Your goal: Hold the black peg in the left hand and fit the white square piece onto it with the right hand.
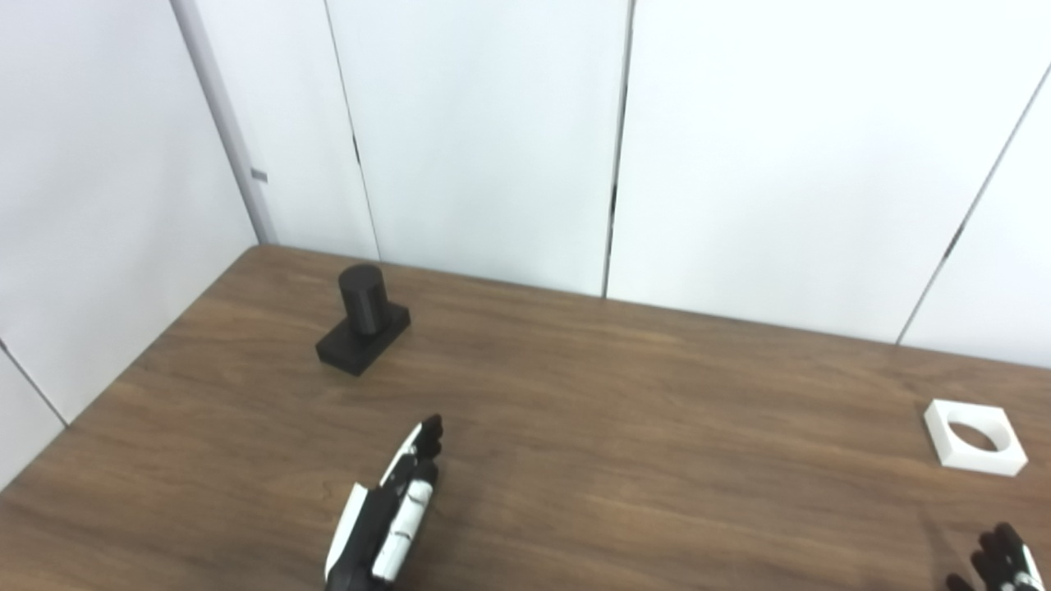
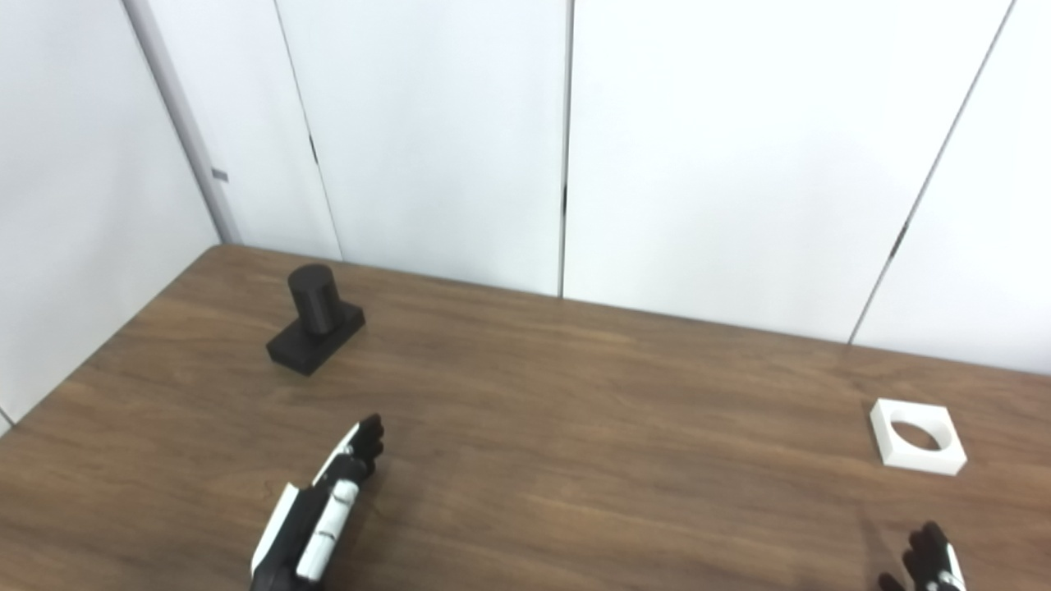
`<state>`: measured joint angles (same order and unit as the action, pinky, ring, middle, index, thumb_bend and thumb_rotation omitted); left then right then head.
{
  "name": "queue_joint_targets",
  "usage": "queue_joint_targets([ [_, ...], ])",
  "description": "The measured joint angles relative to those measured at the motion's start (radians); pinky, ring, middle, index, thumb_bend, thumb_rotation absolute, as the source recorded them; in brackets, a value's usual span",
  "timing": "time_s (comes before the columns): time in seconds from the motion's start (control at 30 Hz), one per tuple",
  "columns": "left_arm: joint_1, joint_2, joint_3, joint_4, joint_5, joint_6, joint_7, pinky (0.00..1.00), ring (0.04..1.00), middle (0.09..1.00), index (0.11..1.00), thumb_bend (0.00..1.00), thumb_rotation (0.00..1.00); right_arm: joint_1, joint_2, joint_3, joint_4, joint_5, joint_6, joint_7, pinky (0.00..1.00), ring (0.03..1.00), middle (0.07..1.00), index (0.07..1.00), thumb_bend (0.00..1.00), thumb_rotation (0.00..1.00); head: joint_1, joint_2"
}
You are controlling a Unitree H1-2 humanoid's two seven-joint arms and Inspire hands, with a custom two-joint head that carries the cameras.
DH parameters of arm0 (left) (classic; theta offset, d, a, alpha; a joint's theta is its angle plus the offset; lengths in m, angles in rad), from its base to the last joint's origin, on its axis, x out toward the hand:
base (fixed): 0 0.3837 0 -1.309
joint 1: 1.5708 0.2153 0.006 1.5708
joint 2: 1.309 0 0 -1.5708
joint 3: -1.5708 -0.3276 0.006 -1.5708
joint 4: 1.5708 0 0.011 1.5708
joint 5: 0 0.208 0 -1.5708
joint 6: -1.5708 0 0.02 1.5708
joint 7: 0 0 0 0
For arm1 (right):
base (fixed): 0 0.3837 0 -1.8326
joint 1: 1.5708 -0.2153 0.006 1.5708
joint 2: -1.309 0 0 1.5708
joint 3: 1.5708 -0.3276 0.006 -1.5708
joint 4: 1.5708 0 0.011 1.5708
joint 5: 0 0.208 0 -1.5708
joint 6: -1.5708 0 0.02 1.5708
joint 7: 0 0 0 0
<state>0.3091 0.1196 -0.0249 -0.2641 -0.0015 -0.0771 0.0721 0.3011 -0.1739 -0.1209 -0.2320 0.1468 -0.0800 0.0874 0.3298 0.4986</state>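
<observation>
One black peg (image 1: 362,321) stands upright on its oblong base on the table (image 1: 624,410), far left and towards the back. The left hand (image 1: 386,513) lies nearer than the peg, well apart from it, fingers extended and holding nothing. One white square piece (image 1: 975,437) lies flat far right of the peg; just nearer than it, only the right hand's (image 1: 998,562) fingertips show, so its grip cannot be told.

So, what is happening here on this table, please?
A humanoid robot is about to assemble two parts, but nothing is held yet. The black peg stands upright on its base at the far left of the wooden table. The white square piece, with a round hole, lies flat at the right. The left hand is open, pointing toward the peg but well short of it. Only the fingertips of the right hand show at the bottom edge, near the white piece.
</observation>
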Motion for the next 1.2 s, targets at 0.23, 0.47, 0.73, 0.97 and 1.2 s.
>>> queue_joint_targets([
  [0.23,0.0,0.0,-0.012,0.01,0.01,-0.013,0.014,1.0,0.966,0.972,0.958,0.58,0.94,-0.002,0.0,0.0,0.004,-0.001,-0.008,0.001,1.0,1.0,0.988,1.0,0.76,1.0,-0.002,-0.002],
  [0.47,-0.001,-0.001,-0.02,0.01,0.032,-0.011,0.027,1.0,0.974,0.977,0.969,0.6,0.92,-0.002,0.0,0.0,0.004,-0.003,-0.006,0.001,1.0,1.0,0.977,1.0,0.77,1.0,-0.006,0.002],
  [0.73,-0.005,0.0,-0.026,0.013,0.199,-0.014,0.086,0.9,0.943,0.956,0.949,0.6,0.61,-0.009,0.0,-0.004,0.011,-0.003,-0.01,0.0,1.0,1.0,0.965,0.993,0.79,1.0,-0.029,-0.005],
  [0.97,-0.007,0.005,0.032,-0.068,0.302,0.025,0.114,0.93,0.949,0.948,0.948,0.77,0.56,-0.009,0.0,-0.004,0.011,-0.024,-0.009,-0.007,1.0,1.0,0.98,1.0,0.83,1.0,-0.04,0.0],
  [1.2,-0.089,0.021,0.144,-0.092,0.531,0.183,0.191,0.82,0.902,0.92,0.907,0.89,0.53,-0.006,0.001,-0.004,0.011,-0.044,-0.01,-0.014,1.0,1.0,0.973,0.993,0.86,1.0,-0.044,0.002],
])
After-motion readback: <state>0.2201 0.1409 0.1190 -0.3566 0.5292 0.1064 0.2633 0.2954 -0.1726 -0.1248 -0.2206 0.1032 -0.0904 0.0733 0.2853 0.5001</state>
